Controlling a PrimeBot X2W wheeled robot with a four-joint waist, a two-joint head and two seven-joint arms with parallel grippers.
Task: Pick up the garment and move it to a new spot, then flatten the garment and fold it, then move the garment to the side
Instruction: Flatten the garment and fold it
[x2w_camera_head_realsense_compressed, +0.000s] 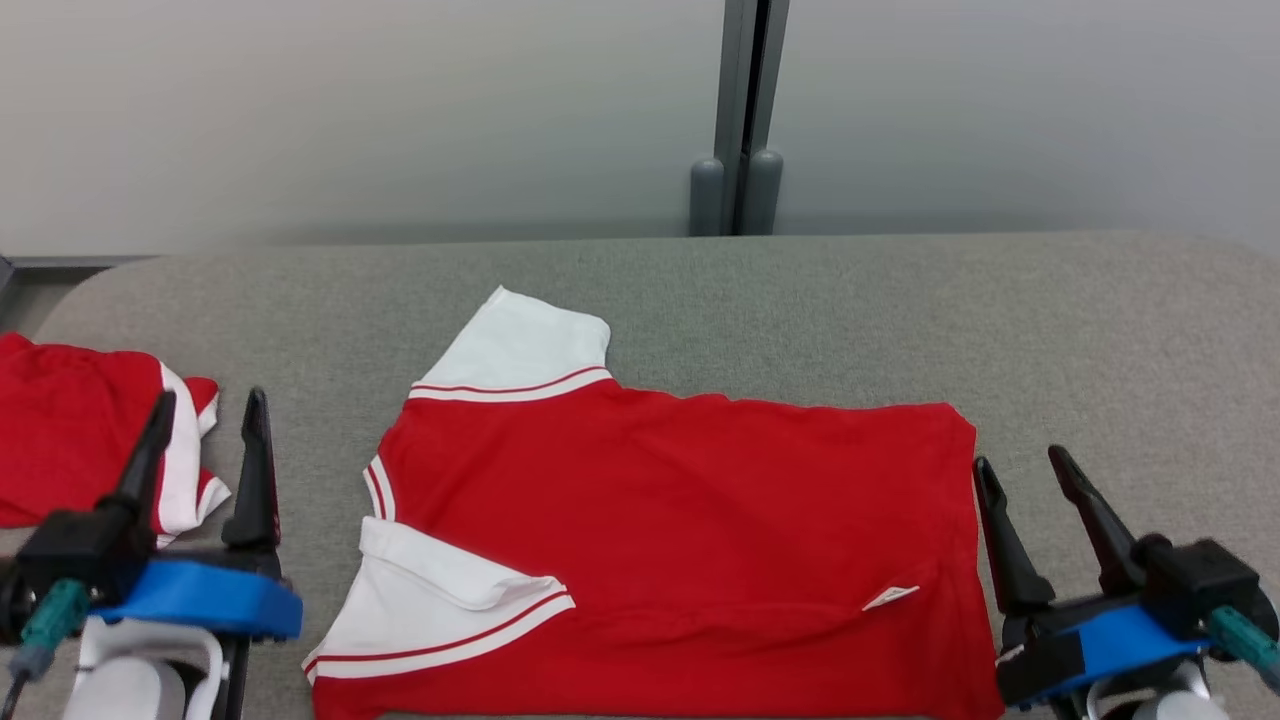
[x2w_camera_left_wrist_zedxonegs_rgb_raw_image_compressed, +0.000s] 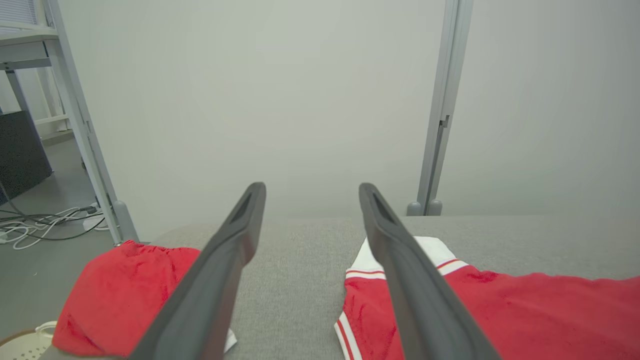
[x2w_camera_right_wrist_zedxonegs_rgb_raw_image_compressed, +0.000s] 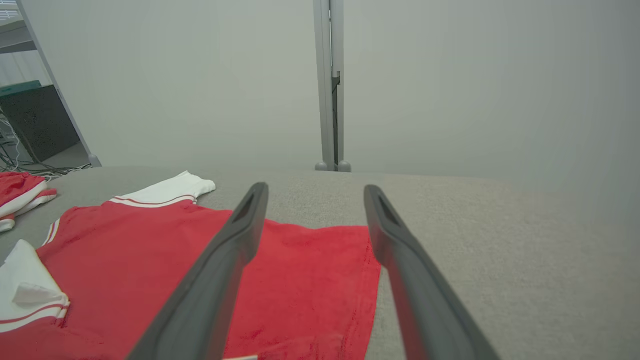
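Note:
A red garment (x2w_camera_head_realsense_compressed: 680, 520) with white sleeves lies spread flat across the middle of the grey table (x2w_camera_head_realsense_compressed: 800, 300), neck end to the left, hem to the right. One white sleeve points toward the far side; the other is folded over at the near left. My left gripper (x2w_camera_head_realsense_compressed: 210, 420) hovers open just left of the garment, nothing between its fingers. My right gripper (x2w_camera_head_realsense_compressed: 1020, 470) stands open by the hem at the right. In the left wrist view the garment (x2w_camera_left_wrist_zedxonegs_rgb_raw_image_compressed: 525, 310) lies right of the open left gripper (x2w_camera_left_wrist_zedxonegs_rgb_raw_image_compressed: 310, 192). The right wrist view shows the hem (x2w_camera_right_wrist_zedxonegs_rgb_raw_image_compressed: 310, 280) under the open right gripper (x2w_camera_right_wrist_zedxonegs_rgb_raw_image_compressed: 312, 192).
A second red and white piece of clothing (x2w_camera_head_realsense_compressed: 70, 440) lies bunched at the table's left edge, behind my left gripper. A grey wall with a vertical post (x2w_camera_head_realsense_compressed: 745, 120) backs the table. Bare grey table surface stretches behind and right of the garment. Cables (x2w_camera_left_wrist_zedxonegs_rgb_raw_image_compressed: 45, 227) lie on the floor to the left.

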